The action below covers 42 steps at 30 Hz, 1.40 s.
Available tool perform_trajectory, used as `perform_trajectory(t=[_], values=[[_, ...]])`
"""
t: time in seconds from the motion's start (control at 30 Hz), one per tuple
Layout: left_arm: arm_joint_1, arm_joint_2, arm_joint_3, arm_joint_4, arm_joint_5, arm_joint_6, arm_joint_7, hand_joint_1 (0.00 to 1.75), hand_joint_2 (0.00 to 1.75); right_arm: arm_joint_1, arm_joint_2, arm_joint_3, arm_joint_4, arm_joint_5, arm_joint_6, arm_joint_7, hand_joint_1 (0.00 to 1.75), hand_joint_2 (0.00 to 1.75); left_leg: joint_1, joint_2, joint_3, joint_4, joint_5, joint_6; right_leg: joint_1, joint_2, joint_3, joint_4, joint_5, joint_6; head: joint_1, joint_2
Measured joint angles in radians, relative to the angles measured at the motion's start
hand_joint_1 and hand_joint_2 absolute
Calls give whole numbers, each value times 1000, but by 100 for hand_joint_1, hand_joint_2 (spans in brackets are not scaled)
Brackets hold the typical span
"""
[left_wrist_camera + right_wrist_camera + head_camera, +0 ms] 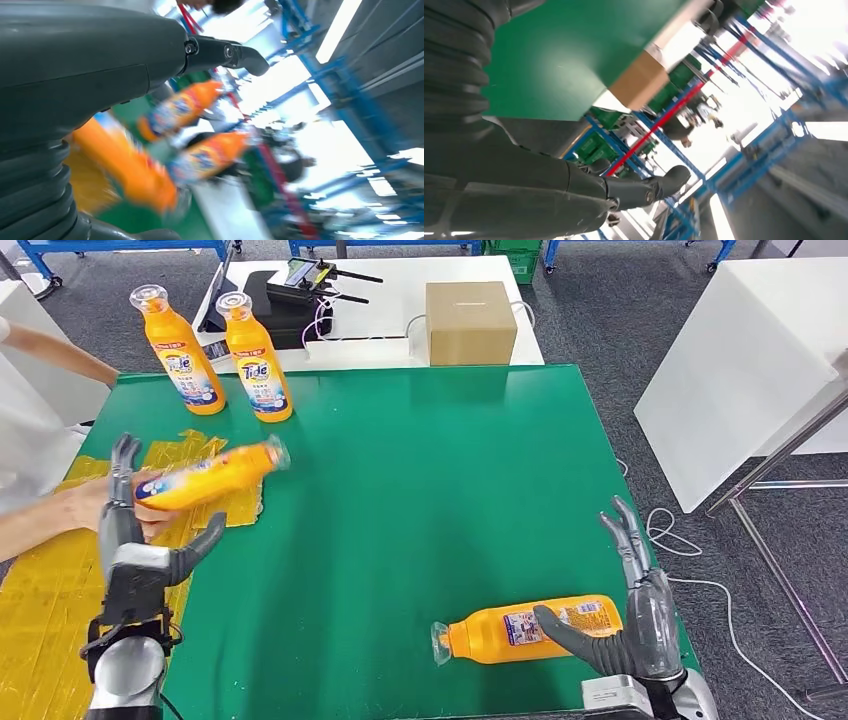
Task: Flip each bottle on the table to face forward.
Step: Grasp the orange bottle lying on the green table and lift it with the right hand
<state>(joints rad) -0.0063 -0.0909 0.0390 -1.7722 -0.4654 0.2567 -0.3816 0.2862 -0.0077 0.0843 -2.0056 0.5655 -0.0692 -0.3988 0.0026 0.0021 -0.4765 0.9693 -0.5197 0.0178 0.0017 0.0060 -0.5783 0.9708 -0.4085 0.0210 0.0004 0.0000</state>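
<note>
Two orange Tide bottles (180, 355) (258, 360) stand upright at the green table's (420, 500) back left. A third orange bottle (205, 478) hangs level over the left side, its base in a person's hand (85, 505). My left hand (135, 540) is open beside it, fingers raised behind the base and thumb apart below. The left wrist view shows this bottle (125, 165) blurred near the palm. A fourth bottle (530, 628) lies on its side at the front right, cap pointing left. My right hand (625, 630) is open in the air well above it.
A cardboard box (470, 322) and a black device (290, 295) with cables sit on the white table behind. Yellow sheeting (50, 580) covers the table's left part. A white table (740, 370) stands to the right. A person's other arm (50, 350) reaches in at the left.
</note>
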Motion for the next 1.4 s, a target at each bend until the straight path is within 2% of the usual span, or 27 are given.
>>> perform_trajectory(t=[0.1,0.2,0.43,0.53,0.63,0.73,0.93,1.4], values=[[42,-4,-1,-88,170,-76,-55,0,175,31,-68,13,-1,60,28,27,0,175,0,0,0,0,0,0,0,0,0,0,0,0,0,0],[73,-7,0,-147,294,-147,-77,0,175,85,-166,31,-8,82,42,39,0,175,-1,-1,-1,0,-1,1,-2,-1,0,0,0,0,0,0],[94,-20,0,-196,345,-175,-113,0,175,162,-340,52,-36,60,39,54,0,175,-1,0,0,0,-1,1,-2,0,0,-1,0,0,0,0],[94,-23,0,-197,367,-177,-121,0,175,209,-417,41,-56,36,39,55,0,175,-1,0,0,0,-1,1,-2,0,0,-1,0,0,0,0],[93,-24,-4,-197,381,-183,-125,0,175,241,-473,16,-68,52,44,71,0,175,-1,0,0,0,-1,1,-2,0,0,-1,0,0,0,0],[90,-25,-12,-196,390,-192,-123,0,175,243,-497,8,-66,110,50,108,0,175,-1,0,1,0,-1,1,-2,0,0,-1,0,0,0,0],[84,-30,-34,-194,397,-216,-104,0,175,177,-501,43,-7,250,48,195,0,175,-1,0,1,0,-1,1,-2,0,1,-1,0,0,0,0],[75,-37,-56,-182,426,-293,-91,0,175,-10,-485,214,176,326,52,239,0,175,-1,0,1,0,-1,1,-2,0,1,-1,0,0,0,0]])
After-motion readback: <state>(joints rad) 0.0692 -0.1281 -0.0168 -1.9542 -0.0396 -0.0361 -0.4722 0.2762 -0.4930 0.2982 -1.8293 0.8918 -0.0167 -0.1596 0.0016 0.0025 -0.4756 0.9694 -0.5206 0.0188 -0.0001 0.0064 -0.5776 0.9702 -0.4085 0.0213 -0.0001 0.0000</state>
